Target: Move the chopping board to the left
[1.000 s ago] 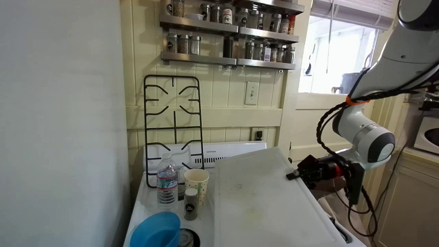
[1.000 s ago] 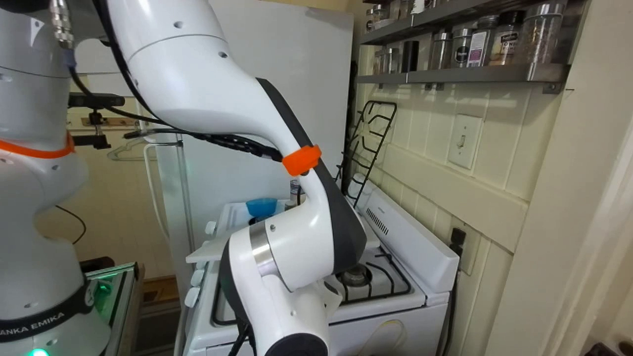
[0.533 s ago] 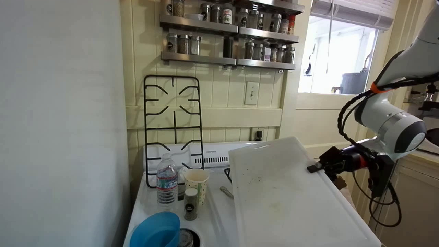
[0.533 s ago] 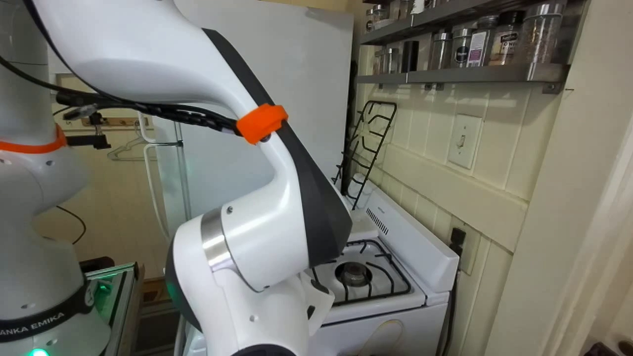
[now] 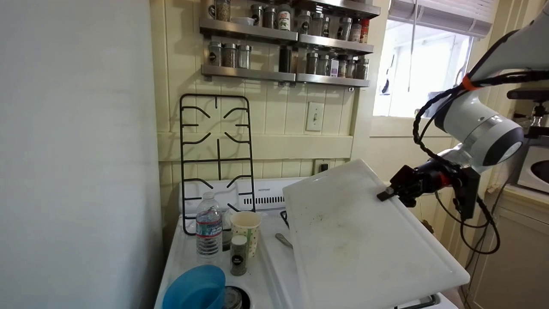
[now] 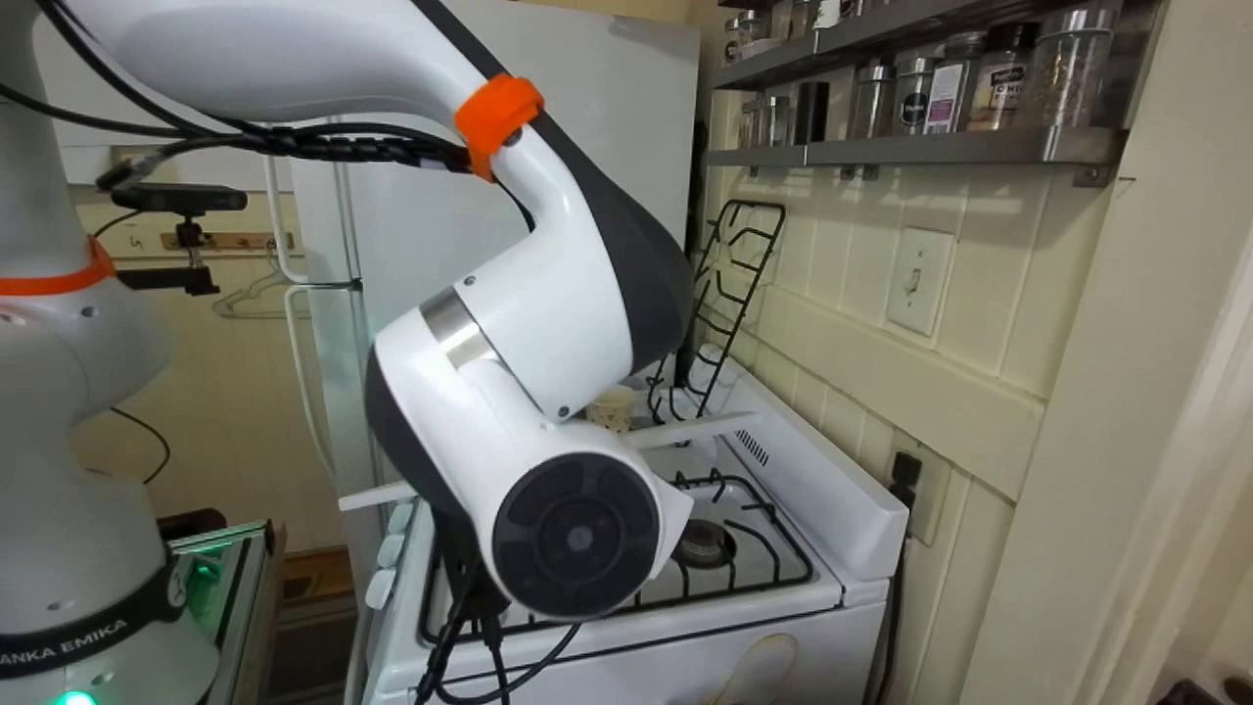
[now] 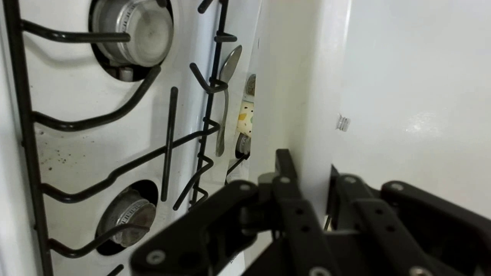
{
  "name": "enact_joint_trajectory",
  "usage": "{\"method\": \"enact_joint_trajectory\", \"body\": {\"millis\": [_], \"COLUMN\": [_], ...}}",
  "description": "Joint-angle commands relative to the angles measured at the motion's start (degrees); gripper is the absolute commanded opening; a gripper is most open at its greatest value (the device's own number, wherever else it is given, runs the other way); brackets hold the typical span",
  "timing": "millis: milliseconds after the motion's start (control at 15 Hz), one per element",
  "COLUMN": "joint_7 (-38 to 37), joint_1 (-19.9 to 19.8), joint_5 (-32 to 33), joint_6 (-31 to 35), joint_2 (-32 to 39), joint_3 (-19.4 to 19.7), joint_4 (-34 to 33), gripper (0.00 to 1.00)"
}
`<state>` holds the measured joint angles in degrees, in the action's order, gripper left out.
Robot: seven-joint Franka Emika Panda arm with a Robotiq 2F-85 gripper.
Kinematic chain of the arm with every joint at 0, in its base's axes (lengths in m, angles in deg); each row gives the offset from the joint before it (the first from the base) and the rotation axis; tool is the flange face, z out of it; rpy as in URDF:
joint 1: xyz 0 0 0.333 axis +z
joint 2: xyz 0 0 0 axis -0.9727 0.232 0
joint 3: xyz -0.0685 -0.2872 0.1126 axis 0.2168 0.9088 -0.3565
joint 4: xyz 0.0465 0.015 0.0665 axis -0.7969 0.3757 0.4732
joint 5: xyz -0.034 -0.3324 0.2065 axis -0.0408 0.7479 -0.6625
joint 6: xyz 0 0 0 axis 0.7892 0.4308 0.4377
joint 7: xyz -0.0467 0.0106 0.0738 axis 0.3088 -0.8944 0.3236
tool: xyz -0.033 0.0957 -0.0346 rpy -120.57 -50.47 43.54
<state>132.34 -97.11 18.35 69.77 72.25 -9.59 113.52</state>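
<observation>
The chopping board (image 5: 356, 244), a large plain white slab, is raised and tilted over the stove. My gripper (image 5: 391, 196) is shut on its edge on the right side of that exterior view, one finger on the upper face and the lower finger hidden by the board. In the wrist view, the board's thick edge (image 7: 326, 96) passes between the fingers of my gripper (image 7: 309, 163). Thin ends of the board (image 6: 372, 496) show past the arm in an exterior view, where the wrist hides the grip.
On the stove (image 6: 822, 480) stand a water bottle (image 5: 209, 231), paper cup (image 5: 252, 225), shaker (image 5: 238, 257) and blue bowl (image 5: 195, 287). A spoon (image 5: 283, 240) lies near the board. A black grate (image 5: 218, 161) leans on the wall beneath spice shelves (image 5: 248, 74). A fridge (image 5: 77, 154) borders the stove.
Held by my gripper, the board first shifted right in an exterior view, uncovering the spoon, then rose and came slightly back left. It now hangs higher and more tilted. The grip stayed shut.
</observation>
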Motion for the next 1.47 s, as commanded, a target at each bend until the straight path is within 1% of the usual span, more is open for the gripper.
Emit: {"method": "enact_joint_trajectory", "body": {"millis": [0, 267, 333, 467, 667, 933, 1200, 1400], "joint_7": [-0.87, -1.28, -1.8, -5.38, -13.51, -25.37, -34.55, -43.29], "joint_1": [0.1, -0.22, 0.15, 1.11, 3.32, 7.41, 11.16, 13.23], "joint_5": [0.24, 0.12, 0.48, 0.22, 0.72, 4.76, 11.03, 17.72], "joint_6": [0.42, 0.63, 1.31, 2.44, 6.84, 14.73, 20.78, 24.39], "joint_2": [-0.46, 1.41, 0.9, -0.22, -2.06, -5.09, -7.63, -9.43], "joint_3": [-0.41, -0.33, -0.64, -1.49, -3.7, -7.75, -12.03, -14.49], "joint_4": [-0.12, -0.04, -0.18, -1.13, -2.56, -4.32, -6.44, -7.28], "gripper": [0.17, 0.17, 0.04, 0.04, 0.04, 0.04, 0.04, 0.04]}}
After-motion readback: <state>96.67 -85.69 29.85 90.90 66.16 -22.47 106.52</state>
